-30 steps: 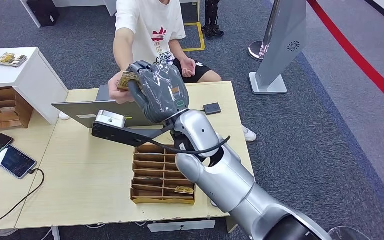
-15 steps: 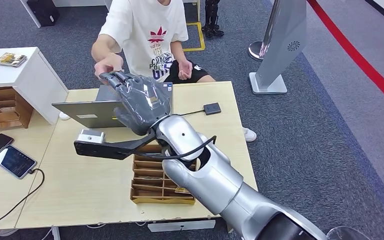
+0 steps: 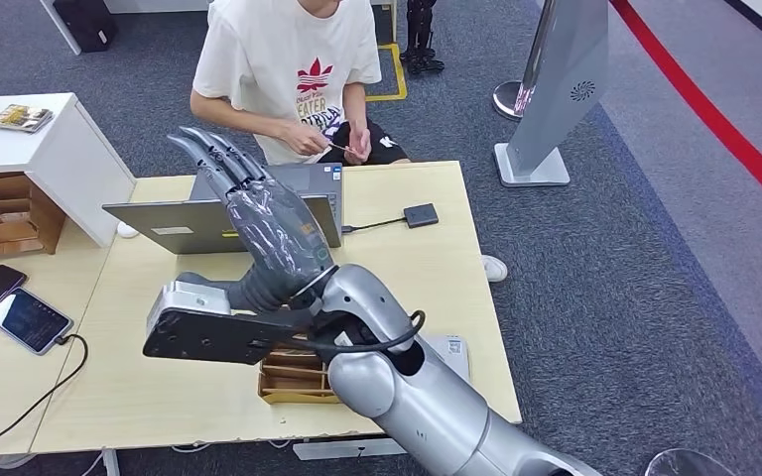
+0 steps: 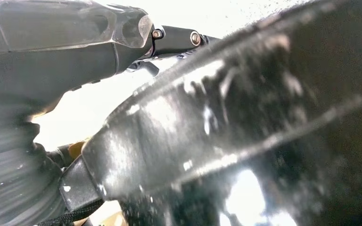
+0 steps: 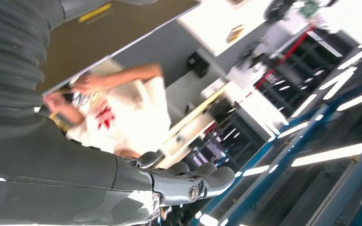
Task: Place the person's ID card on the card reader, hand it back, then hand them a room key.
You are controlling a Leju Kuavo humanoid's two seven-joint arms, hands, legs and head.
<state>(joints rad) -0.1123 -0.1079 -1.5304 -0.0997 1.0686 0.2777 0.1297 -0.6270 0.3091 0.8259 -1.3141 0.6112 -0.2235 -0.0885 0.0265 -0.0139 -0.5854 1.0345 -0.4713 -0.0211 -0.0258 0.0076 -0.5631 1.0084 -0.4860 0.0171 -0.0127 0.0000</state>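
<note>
Right hand [image 3: 263,233]: fingers straight, released, holding nothing; person [image 3: 293,69] holds small card; next judged: reach into brown slotted wooden tray [image 3: 293,382] for key

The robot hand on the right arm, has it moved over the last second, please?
Yes. The right robot hand has drawn back from the person and now stands empty over the laptop.

A red trefoil logo, the Adidas mark, stands on the chest of the person's white T-shirt [image 3: 288,59], with small rows of print beneath it that are too small and creased to read. A round spiral emblem sits on the grey standing panel [image 3: 568,69] on the floor to the right of the table. A small blue sticker on the laptop [image 3: 258,203] near its corner is too small to read.
</note>
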